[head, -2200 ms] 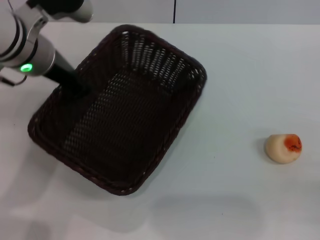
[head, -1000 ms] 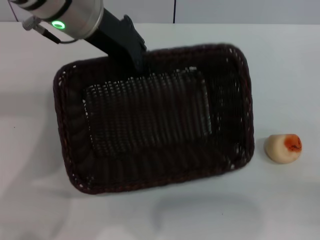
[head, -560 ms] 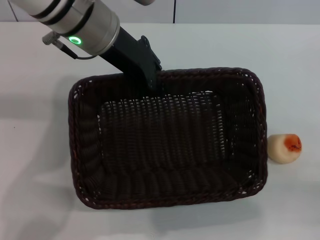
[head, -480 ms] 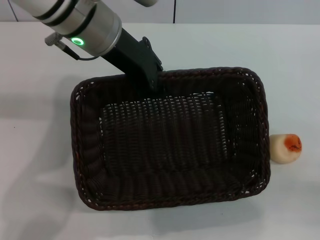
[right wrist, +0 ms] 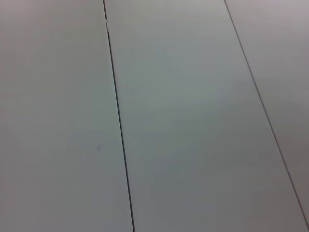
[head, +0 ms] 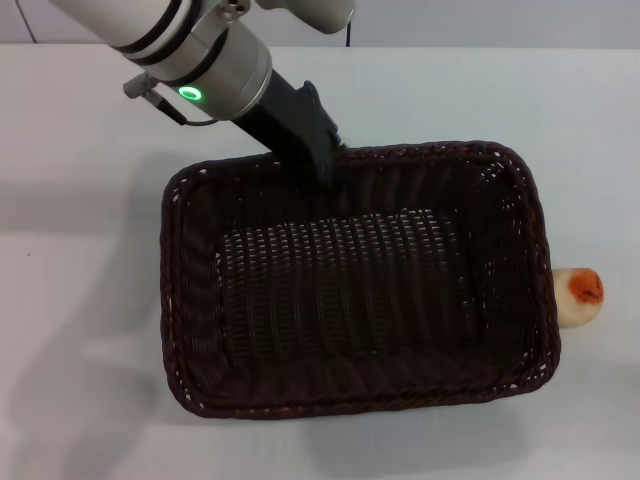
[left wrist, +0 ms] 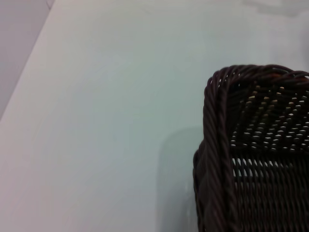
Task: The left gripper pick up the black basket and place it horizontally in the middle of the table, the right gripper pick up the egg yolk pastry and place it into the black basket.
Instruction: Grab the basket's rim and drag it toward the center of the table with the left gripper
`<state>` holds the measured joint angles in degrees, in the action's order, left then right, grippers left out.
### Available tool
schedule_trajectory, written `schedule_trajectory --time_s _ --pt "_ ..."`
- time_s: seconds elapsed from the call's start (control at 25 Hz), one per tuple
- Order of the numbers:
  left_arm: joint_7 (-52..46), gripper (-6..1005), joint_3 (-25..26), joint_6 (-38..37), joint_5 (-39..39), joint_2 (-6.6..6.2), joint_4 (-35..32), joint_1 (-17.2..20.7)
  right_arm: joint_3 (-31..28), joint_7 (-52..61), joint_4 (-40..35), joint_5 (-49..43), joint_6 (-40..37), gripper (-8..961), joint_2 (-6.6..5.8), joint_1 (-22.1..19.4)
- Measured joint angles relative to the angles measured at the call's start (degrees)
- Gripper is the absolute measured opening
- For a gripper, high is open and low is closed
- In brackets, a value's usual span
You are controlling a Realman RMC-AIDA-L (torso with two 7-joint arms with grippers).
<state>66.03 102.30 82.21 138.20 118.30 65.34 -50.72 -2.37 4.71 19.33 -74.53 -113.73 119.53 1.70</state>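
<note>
The black basket [head: 360,280] lies lengthwise across the middle of the white table [head: 80,240] in the head view. My left gripper [head: 318,172] is shut on the basket's far rim, its silver arm with the green ring reaching in from the upper left. A corner of the basket's braided rim shows in the left wrist view [left wrist: 217,145]. The egg yolk pastry [head: 578,296] sits on the table right beside the basket's right side, partly hidden by the rim. My right gripper is out of view.
The right wrist view shows only a plain grey panelled surface [right wrist: 193,116] with dark seams. White tabletop lies bare to the left of the basket and in front of it.
My left gripper has swung the basket from a diagonal position to horizontal and carried it right, toward the pastry. The basket's right rim now reaches the pastry, which has not moved.
</note>
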Motion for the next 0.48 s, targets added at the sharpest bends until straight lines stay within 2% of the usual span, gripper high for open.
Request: schedule_trajectory --time_s 0.2,0.4,0.48 --pt "0.34 219 -2.15 -1.82 -0.23 0.08 -0.35 -0.45 0.0 0.0 0.0 0.0 0.01 752 0.0 -0.1" --pt "0.38 450 -2.94 -2.86 -0.55 0.16 0.1 -0.54 0.0 -0.16 0.0 0.07 0.01 751 0.0 -0.19" --pt "0.52 485 -2.84 -3.7 -1.49 0.19 0.15 -0.59 0.0 -0.23 0.0 0.14 0.01 751 0.0 -0.2"
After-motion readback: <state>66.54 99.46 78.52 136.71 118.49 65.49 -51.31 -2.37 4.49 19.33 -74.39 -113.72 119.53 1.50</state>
